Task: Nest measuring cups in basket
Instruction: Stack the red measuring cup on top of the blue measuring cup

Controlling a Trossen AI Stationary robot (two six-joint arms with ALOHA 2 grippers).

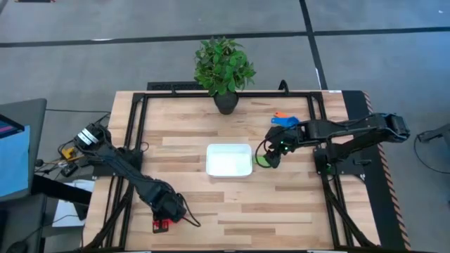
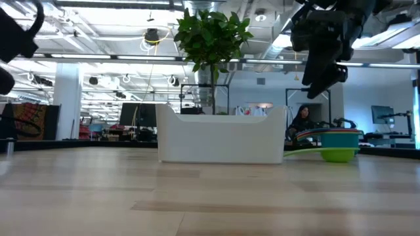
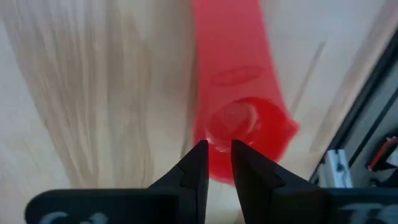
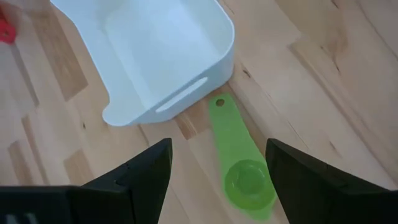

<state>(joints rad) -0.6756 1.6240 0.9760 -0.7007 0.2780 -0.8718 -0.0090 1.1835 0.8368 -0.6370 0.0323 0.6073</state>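
The white basket (image 1: 229, 159) (image 2: 220, 134) (image 4: 155, 56) sits at mid-table. A green measuring cup (image 1: 261, 161) (image 4: 244, 168) (image 2: 338, 155) lies flat on the wood beside its right wall. My right gripper (image 1: 271, 156) (image 4: 217, 162) (image 2: 325, 65) hangs open above the green cup, one finger on each side, touching nothing. Blue and orange cups (image 1: 283, 118) (image 2: 328, 136) lie farther back on the right. A red cup (image 1: 160, 225) (image 3: 239, 118) lies near the table's near-left corner, with my left gripper (image 1: 167, 209) (image 3: 216, 158) above it. My left gripper hovers over the red cup, its two fingertips (image 3: 198, 165) slightly apart above the rim of the bowl (image 3: 217, 146), on the side away from the handle. The fingers come from above, slanting down. The cup looks to lie on the wood, its handle (image 3: 230, 56) pointing away.
A potted plant (image 1: 225, 67) (image 2: 210, 39) stands at the table's far edge, behind the basket. Dark frame rails (image 1: 133, 133) run along the left and right sides of the table. Bare wood lies between the basket and the near edge.
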